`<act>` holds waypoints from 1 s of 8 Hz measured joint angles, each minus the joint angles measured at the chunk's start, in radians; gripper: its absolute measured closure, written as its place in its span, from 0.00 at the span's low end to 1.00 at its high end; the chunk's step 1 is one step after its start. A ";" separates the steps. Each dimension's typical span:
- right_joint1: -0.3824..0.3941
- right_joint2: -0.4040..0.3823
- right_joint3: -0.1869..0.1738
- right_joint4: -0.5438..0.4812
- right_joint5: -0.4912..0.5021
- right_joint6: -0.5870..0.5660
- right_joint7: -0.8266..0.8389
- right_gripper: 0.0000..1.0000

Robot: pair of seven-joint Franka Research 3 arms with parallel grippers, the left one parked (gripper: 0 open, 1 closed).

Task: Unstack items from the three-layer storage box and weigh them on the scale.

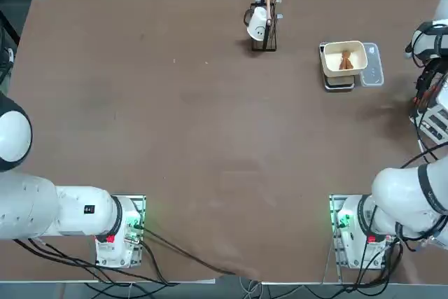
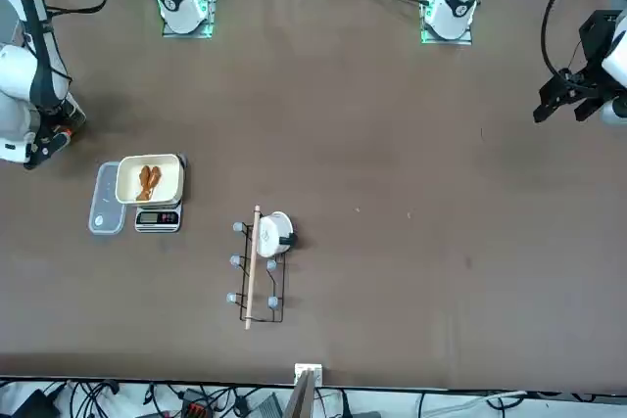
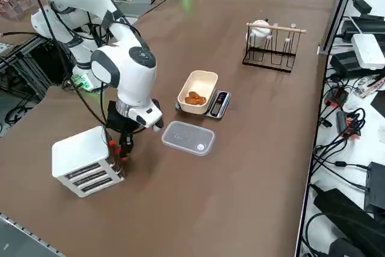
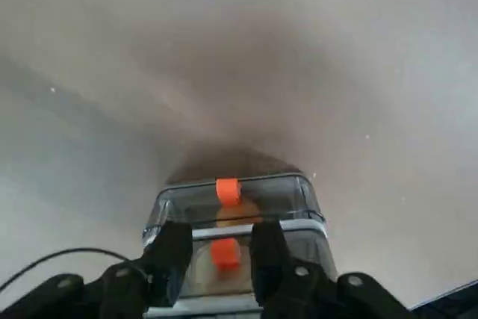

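Your right gripper [image 4: 215, 259] hangs at the white-grey three-layer slatted plastic storage box [image 3: 84, 164], jaws half spread astride its orange latch tab [image 4: 223, 252], gripping nothing.

The cream rounded-square bowl [image 1: 334, 55] sits on the dark-grey scale [image 1: 339, 83] at two o'clock in the top view, ready for items.

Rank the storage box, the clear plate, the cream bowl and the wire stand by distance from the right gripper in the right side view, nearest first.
1. storage box, right at the right gripper
2. clear plate, beside it
3. cream bowl, on the scale
4. wire stand, far end
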 joint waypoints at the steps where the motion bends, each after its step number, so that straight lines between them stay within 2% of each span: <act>1: -0.003 0.002 0.000 0.000 -0.007 0.000 0.000 0.51; 4: -0.003 0.005 0.000 0.000 -0.027 0.000 0.000 0.59; 5: -0.003 0.006 0.000 -0.001 -0.027 0.000 0.000 0.65; 6: -0.003 0.006 0.000 -0.001 -0.027 0.000 0.000 0.78; 8: -0.003 0.005 0.001 -0.001 -0.027 -0.001 0.000 0.87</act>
